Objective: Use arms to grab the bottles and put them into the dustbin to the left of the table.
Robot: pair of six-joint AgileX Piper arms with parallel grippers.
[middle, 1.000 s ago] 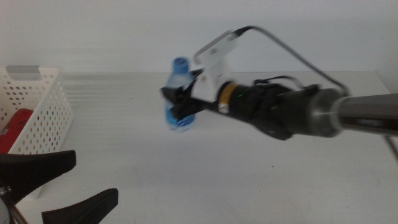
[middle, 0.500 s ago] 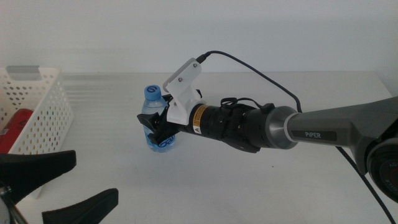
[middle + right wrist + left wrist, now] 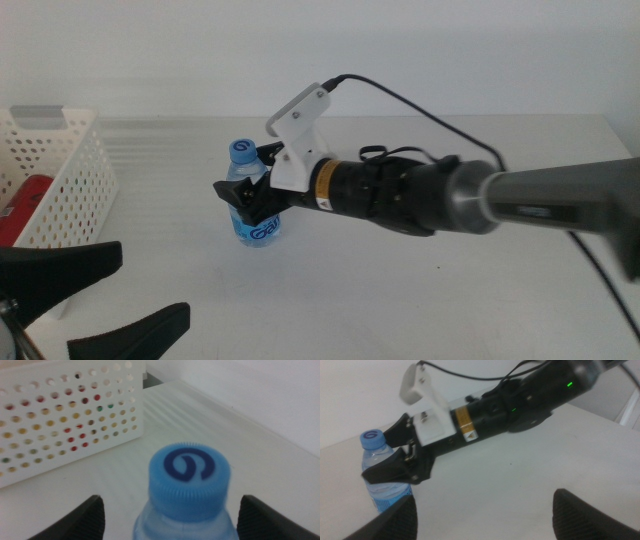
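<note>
A small clear water bottle (image 3: 250,205) with a blue cap (image 3: 189,477) stands upright on the white table (image 3: 400,290), left of centre. My right gripper (image 3: 240,170) reaches in from the right and is open, one jaw on each side of the bottle near its shoulder. In the right wrist view there is a gap on the left side only. The white perforated dustbin (image 3: 62,175) stands at the far left with a red can (image 3: 25,205) lying in it. My left gripper (image 3: 150,282) waits open and empty at the bottom left, short of the bottle (image 3: 382,477).
The right arm's thick black forearm (image 3: 450,195) and its cable span the table's middle and right. The dustbin's holed wall (image 3: 65,415) is to the left of the bottle. A pale wall (image 3: 320,50) bounds the table's far edge.
The right arm carried the bottle left and down onto the table. Its jaws have since spread apart around the bottle, which now stands by itself. The left gripper has stayed still.
</note>
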